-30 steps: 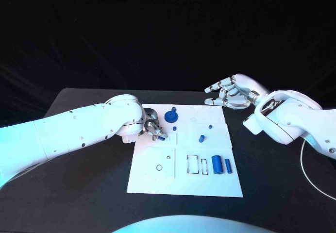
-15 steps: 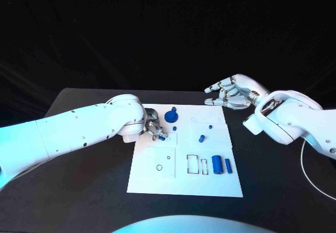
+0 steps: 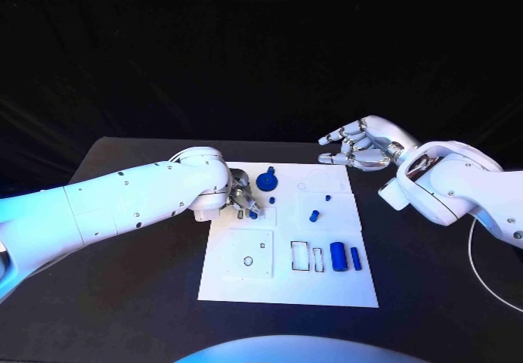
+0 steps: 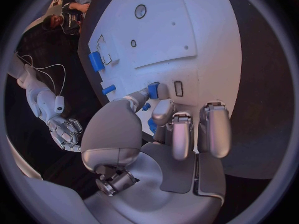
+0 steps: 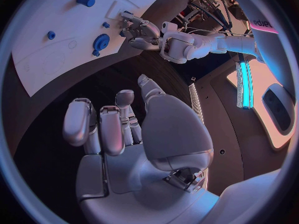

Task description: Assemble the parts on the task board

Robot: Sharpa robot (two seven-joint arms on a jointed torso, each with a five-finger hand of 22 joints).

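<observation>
The white task board [image 3: 289, 283] lies in the middle of the black table. My left hand [image 3: 241, 197] rests over the board's left edge and pinches a small blue piece [image 3: 252, 214] between thumb and finger. In the left wrist view that blue piece [image 4: 153, 90] is right beside a small rectangular slot [image 4: 178, 88]. A round blue part [image 3: 267, 181] stands just beyond the hand. My right hand [image 3: 357, 145] hovers off the board's far right corner, fingers apart and holding nothing.
Small blue pegs [image 3: 314, 215] stand mid-board. A blue cylinder [image 3: 339, 255] and a blue bar [image 3: 355, 258] lie at the right, next to outlined slots [image 3: 298, 255]. A thin cable [image 3: 475, 253] runs along the table's right side.
My left forearm has shifted slightly to the right, while the hand and its blue piece stay in the same place on the board. The right hand has not moved.
</observation>
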